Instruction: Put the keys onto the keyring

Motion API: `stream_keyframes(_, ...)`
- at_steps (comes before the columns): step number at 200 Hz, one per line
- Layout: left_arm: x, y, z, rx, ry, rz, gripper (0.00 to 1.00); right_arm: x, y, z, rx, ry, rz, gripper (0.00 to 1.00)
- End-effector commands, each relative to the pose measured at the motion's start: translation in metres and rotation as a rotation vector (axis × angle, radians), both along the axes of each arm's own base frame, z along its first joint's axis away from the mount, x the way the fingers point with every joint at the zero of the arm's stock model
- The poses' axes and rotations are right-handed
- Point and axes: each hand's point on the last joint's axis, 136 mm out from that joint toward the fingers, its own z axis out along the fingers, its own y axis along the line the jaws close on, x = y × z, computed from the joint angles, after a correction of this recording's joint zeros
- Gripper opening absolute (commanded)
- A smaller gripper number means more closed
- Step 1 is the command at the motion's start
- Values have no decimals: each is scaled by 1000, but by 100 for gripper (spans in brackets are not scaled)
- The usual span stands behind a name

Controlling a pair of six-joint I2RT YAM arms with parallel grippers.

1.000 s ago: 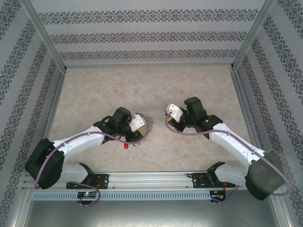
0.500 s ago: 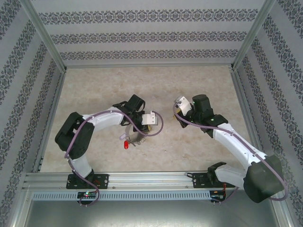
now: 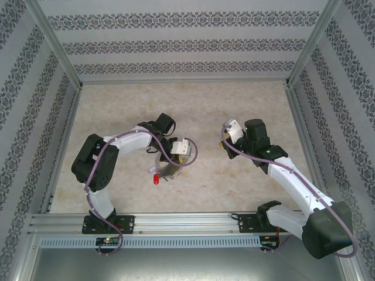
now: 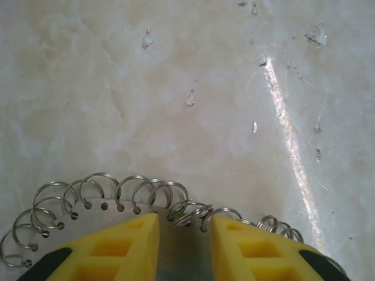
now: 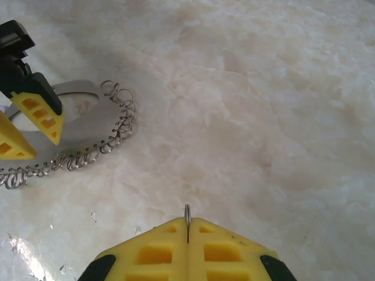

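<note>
Left gripper (image 4: pixel 184 246) straddles keyring (image 4: pixel 117 199) edge; bare table (image 4: pixel 193 76) beyond.

Shiny metal keyring (image 4: pixel 111 202), glossy marbled table (image 4: pixel 187 88)

Keyring (image 4: pixel 117 202) lower part cut off behind left hand (image 4: pixel 183 246); perhaps a thin ring in right hand (image 5: pixel 187 231).

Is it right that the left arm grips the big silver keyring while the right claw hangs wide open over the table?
Not quite. The right gripper is shut, its yellow fingers pressed together on a thin metal ring, as the right wrist view shows. The left gripper is still open around the keyring's edge.
</note>
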Motion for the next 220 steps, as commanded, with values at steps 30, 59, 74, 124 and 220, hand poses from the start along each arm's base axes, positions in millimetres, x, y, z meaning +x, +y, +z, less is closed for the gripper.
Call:
stream_keyframes(30,-2,2,-5,13,-4,-22,36,-4,1,-1,26,22,2,0)
stream_keyframes(59,3,-7,-8,13,-14,-48,37,-3,2,0,29,24,6,0)
stream_keyframes(74,-5,-9,-14,36,8,-95,36,-2,2,0,28,25,4,0)
stream_keyframes(124,-4,-16,-23,58,-15,-117,33,-3,1,2,24,24,4,0)
stream_keyframes(220,-13,1,6,55,-44,-130,0,-5,-1,4,29,21,-1,0)
